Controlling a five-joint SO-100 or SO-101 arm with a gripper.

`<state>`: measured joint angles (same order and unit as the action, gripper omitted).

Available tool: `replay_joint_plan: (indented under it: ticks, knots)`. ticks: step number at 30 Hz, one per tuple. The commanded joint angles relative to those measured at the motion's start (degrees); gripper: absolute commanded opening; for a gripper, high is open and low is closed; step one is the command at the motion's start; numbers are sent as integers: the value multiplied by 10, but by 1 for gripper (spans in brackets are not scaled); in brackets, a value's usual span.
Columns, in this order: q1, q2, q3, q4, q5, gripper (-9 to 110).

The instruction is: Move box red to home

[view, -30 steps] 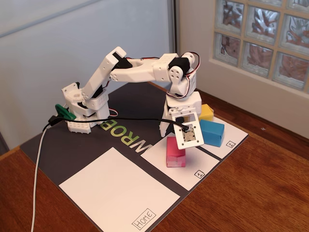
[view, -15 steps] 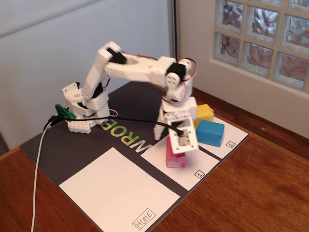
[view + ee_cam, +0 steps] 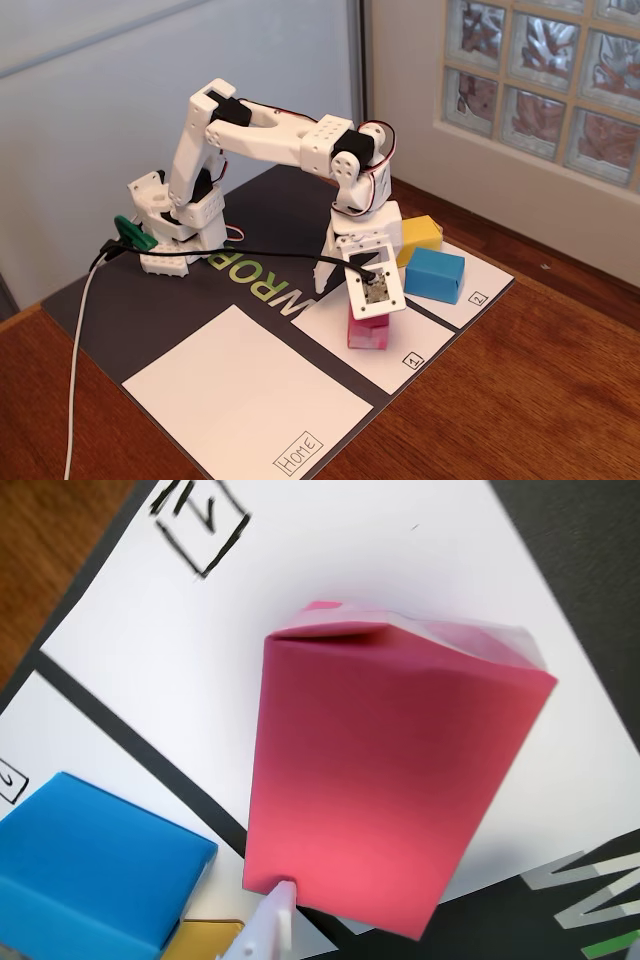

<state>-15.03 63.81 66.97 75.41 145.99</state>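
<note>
Box red [image 3: 368, 331] on sheet "1" [image 3: 385, 355], right of home [image 3: 240, 400]

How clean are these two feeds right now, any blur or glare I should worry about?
Fixed view: sharp, even daylight, soft shadows; the red box sits half hidden under the gripper. Wrist view: the red box fills the centre of the frame, slightly soft, with a pale sheen on its top fold; no harsh glare.
</note>
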Motion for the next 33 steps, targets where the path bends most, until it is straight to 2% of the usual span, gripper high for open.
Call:
replay_joint_plan:
  ticks: [1, 14, 33]
  knots:
    - [6, 34, -33, 20, -6, 38]
    - [9, 32, -126, 74, -11, 36]
    - [33, -84, -154, -13, 25, 42]
